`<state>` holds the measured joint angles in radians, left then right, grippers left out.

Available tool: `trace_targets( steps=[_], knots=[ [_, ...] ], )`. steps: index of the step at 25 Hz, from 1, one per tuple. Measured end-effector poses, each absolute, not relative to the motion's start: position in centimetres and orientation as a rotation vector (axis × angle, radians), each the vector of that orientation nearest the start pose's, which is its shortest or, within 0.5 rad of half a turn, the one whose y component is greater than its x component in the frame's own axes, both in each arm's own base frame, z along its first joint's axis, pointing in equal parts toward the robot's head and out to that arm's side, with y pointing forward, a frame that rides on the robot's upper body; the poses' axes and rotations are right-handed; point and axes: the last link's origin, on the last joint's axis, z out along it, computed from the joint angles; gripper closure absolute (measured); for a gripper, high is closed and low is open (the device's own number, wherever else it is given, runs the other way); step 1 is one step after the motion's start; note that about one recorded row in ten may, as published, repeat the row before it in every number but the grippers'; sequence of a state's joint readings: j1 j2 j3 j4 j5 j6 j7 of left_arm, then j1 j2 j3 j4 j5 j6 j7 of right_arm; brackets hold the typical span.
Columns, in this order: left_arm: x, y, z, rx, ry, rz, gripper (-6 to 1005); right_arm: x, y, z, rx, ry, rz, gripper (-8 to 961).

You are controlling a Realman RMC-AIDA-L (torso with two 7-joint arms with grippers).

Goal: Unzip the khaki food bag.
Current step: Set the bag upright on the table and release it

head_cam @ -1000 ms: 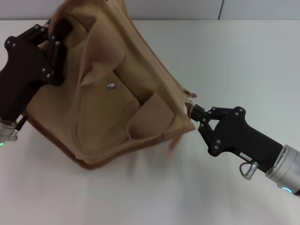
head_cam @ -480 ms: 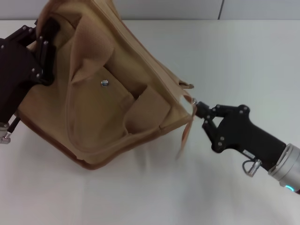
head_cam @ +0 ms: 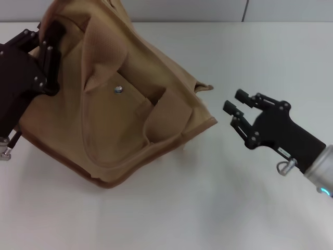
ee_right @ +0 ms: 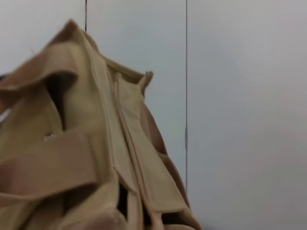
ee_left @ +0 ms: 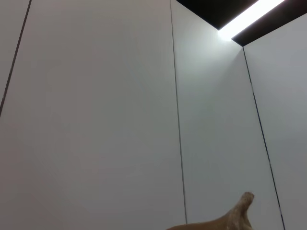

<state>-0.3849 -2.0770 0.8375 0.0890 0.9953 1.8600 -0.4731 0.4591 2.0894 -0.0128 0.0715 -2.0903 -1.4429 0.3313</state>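
Observation:
The khaki food bag (head_cam: 119, 104) lies tilted on the white table, its front pocket with a silver snap (head_cam: 118, 89) facing up. My left gripper (head_cam: 49, 49) is shut on the bag's far left top corner and holds it up. My right gripper (head_cam: 235, 104) is open and empty, a short way right of the bag's right corner, not touching it. The right wrist view shows the bag's top (ee_right: 124, 143) with the zipper seam parted. The left wrist view shows only a tip of the tan fabric (ee_left: 240, 213).
The white table (head_cam: 208, 198) spreads around the bag, with free room in front and to the right. A grey wall with panel seams (head_cam: 244, 10) stands behind the table's far edge.
My right gripper has let go of the bag's right corner, opened, and drawn back to the right. The bag's right corner has stayed about where it was. The left gripper has held still over the last half second.

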Motion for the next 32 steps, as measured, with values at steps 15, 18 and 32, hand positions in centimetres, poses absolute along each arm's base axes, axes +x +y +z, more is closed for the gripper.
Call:
trace_targets(
  steps=[15, 18, 32],
  knots=[
    [-27.3, 26.6, 1.5, -1.825, -0.137, -1.327, 891, 24.9, 32.0, -9.3, -2.272, 0.211, 0.809, 527],
    [-27.3, 26.6, 1.5, -1.825, -0.138, -1.327, 890, 24.4, 32.3, -9.5, -2.283, 0.181, 0.801, 529],
    [-27.4, 26.7, 1.7, -1.814, -0.143, -1.318, 886, 24.2, 32.2, -10.3, -2.336, 0.152, 0.765, 867]
  ],
)
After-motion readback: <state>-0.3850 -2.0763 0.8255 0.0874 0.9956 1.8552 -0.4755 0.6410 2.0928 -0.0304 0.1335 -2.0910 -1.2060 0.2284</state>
